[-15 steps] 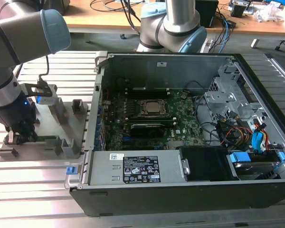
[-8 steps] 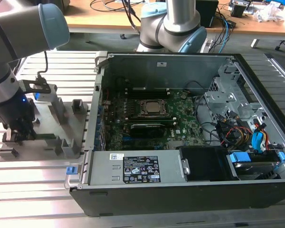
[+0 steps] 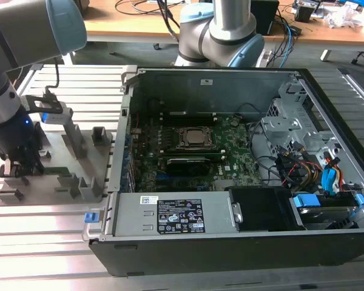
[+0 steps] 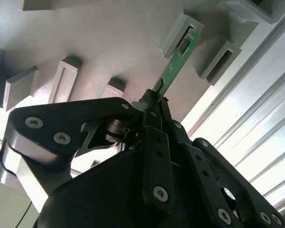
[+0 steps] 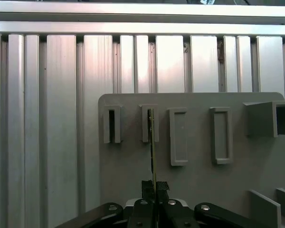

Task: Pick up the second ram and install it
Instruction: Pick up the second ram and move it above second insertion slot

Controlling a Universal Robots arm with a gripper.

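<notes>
The second ram (image 4: pixel 173 69) is a thin green board stick, seen edge-on (image 5: pixel 152 142) in the first wrist view. Its far end is just above a narrow upright slot block (image 5: pixel 149 124) on the grey fixture plate (image 5: pixel 199 180). My gripper (image 4: pixel 154 97) is shut on the stick's near end, with the dark fingers (image 5: pixel 147 189) pressed against both faces. In the exterior view my gripper (image 3: pixel 18 170) is down at the near left corner of the fixture plate (image 3: pixel 54 151), well apart from the open computer case (image 3: pixel 230 242). The motherboard (image 3: pixel 230 163) lies inside the case.
Several other slot blocks (image 5: pixel 221 135) and upright blocks (image 3: pixel 73 136) stand on the plate. The processor socket (image 3: pixel 194 138) sits mid-board, with cables and drive bays (image 3: pixel 309 176) on the exterior view's right. Ribbed aluminium table (image 3: pixel 42 242) surrounds everything. A second arm's base (image 3: pixel 221 36) stands behind the case.
</notes>
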